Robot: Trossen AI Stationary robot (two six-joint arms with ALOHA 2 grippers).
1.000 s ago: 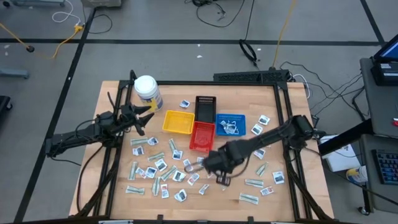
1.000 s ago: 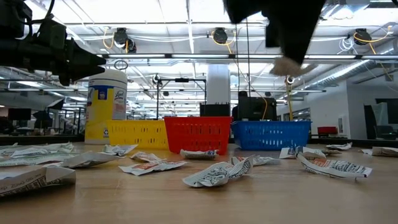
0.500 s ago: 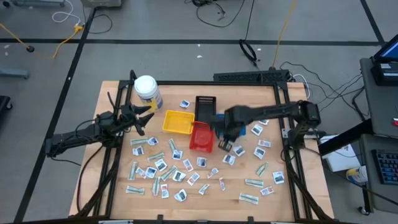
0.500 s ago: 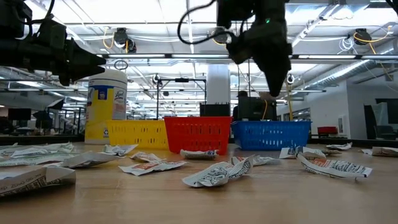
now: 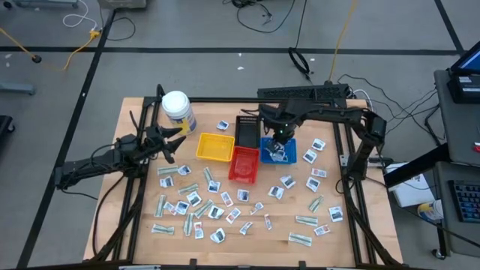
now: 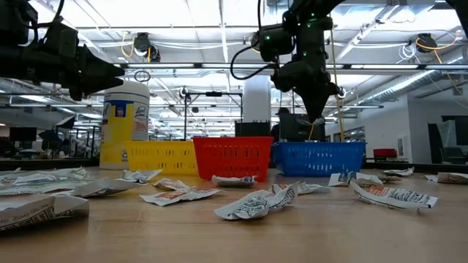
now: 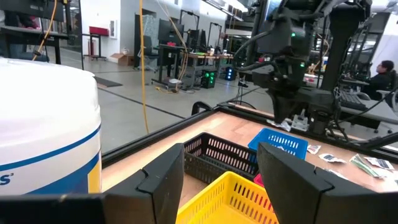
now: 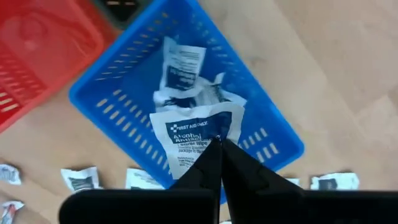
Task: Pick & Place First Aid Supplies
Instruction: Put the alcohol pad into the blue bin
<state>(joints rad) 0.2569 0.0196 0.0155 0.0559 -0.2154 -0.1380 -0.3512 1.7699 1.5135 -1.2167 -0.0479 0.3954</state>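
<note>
Jaws of right gripper (image 8: 217,144) pinched on an alcohol antiseptic packet (image 8: 198,138), above blue tray (image 5: 278,150). Left gripper (image 7: 221,163): jaws apart, beside jar (image 5: 178,109). Few packets binned; dozens left on tabletop (image 5: 360,232).

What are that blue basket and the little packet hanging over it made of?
The blue tray looks like moulded plastic: glossy, evenly coloured, with slotted walls and floor. The packet pinched in the right gripper looks like thin paper or foil-lined paper: white, matte, crinkled, with blue print. Which one I can't tell.
</note>
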